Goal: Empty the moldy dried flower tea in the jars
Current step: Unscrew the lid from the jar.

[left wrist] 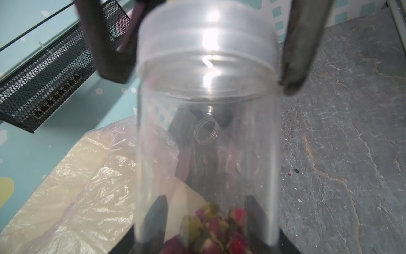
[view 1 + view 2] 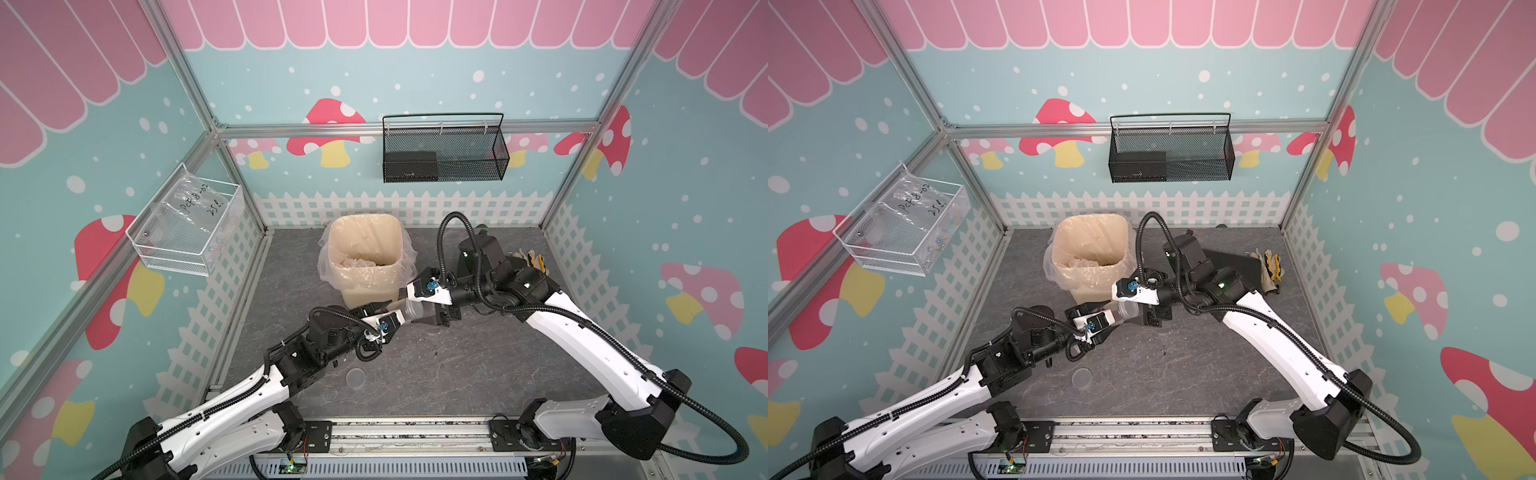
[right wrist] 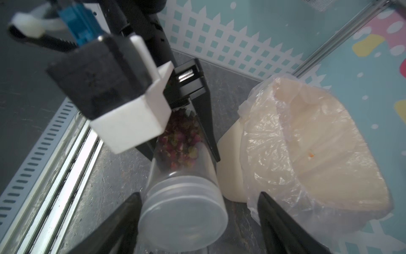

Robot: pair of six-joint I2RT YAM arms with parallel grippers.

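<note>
Both top views look steeply down from the front onto the whole worktop (image 2: 457,365). Both wrist views, close-up, share the jar (image 1: 206,132).

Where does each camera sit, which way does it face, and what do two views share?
Top views: high above the robot's base, looking down on the table; the left arm and right arm show.
Left wrist: behind the left hand, facing along the jar it grips; right hand beyond.
Right wrist: behind the open right hand, facing the jar's lid and bin.
Shared: both wrist views show the jar, from opposite ends.
</note>
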